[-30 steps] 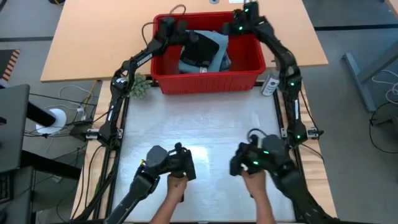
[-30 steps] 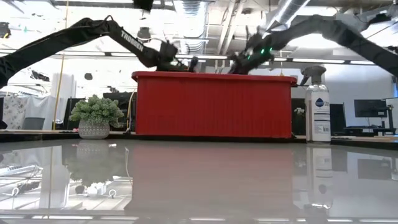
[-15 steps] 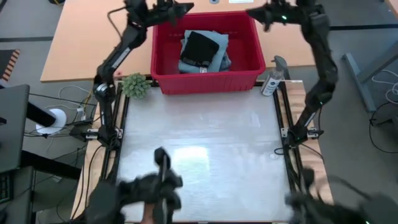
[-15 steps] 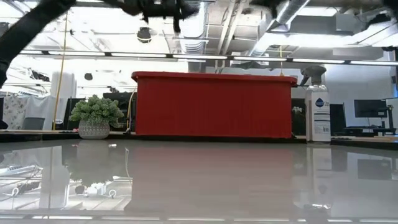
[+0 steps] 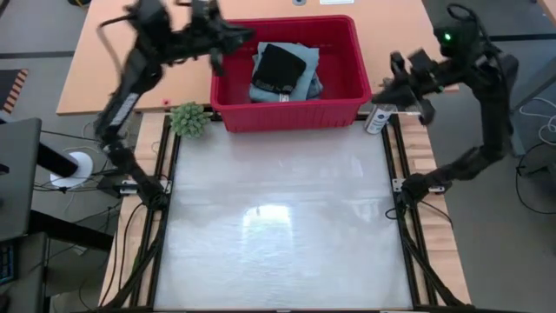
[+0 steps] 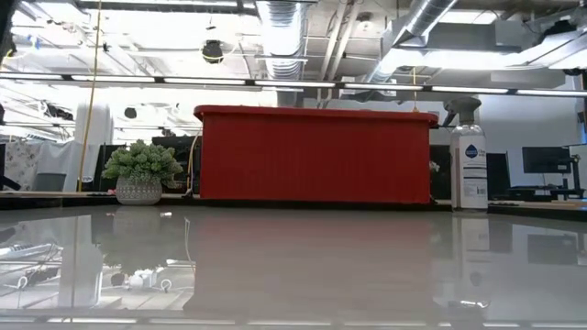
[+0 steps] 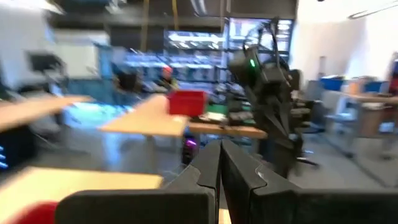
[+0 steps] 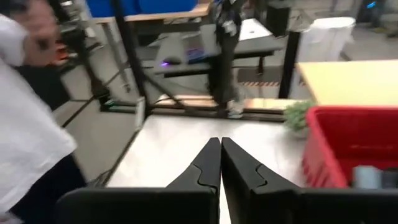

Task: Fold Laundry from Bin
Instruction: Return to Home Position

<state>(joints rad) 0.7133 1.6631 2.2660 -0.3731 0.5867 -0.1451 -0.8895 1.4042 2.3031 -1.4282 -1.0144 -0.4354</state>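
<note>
Folded laundry in the red bin, both arms held high

The pale surface (image 5: 278, 217) carries the bin (image 5: 287, 113) at its far edge. Inside it the laundry (image 5: 285, 71) sits stacked, a black piece on light blue ones. The left gripper (image 7: 221, 149) hangs above the bin's far left corner. The right gripper (image 8: 221, 146) is just right of the bin, over a spray bottle (image 5: 378, 117). Both pairs of fingers are pressed flat together. A small plant (image 5: 189, 120) stands by the bin's near left corner.
</note>
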